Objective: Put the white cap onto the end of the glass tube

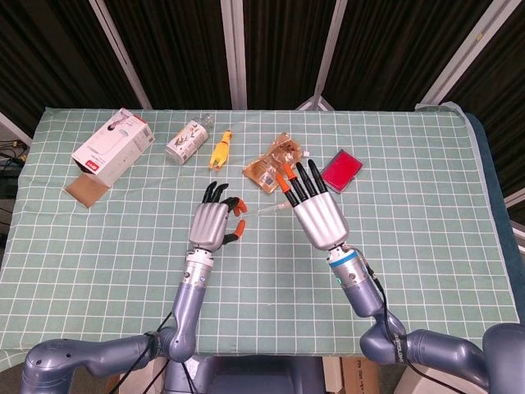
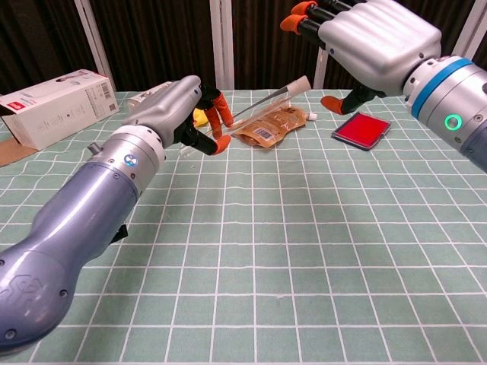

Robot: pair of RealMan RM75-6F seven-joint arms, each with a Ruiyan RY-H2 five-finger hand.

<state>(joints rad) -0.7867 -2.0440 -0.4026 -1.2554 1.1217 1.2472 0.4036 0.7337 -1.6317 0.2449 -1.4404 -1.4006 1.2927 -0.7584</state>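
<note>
My left robot hand (image 1: 215, 223) is curled around the lower part of the glass tube (image 2: 262, 100) and holds it clear of the surface (image 1: 410, 246). The tube is tilted so that its far end rises toward my right side; this presents the end to the other arm for fitting. The white cap (image 2: 299, 84) sits at that raised end and, as far as the chest view shows, is already on the tube. How deeply it is seated cannot be determined. My right robot hand (image 1: 318, 217) is wide, with its fingers (image 1: 303, 176) straight and spread. It holds nothing and stands just beside the capped end; I cannot tell whether the thumb touches the cap. I judge the fitting step to be near completion, pending a check that the cap is firm. The other items lie along the far side of the surface, some of them close to the working area. The white box (image 1: 111, 144) is open at its near end, but its contents cannot be determined. The bottle (image 1: 187, 139) lies on its side and any fill is not visible. The orange packet (image 1: 275, 160) lies flat, and its contents are not identifiable. The red case (image 1: 340, 171) is shut. A yellow toy (image 1: 220, 150) lies between the bottle and the packet.
</note>
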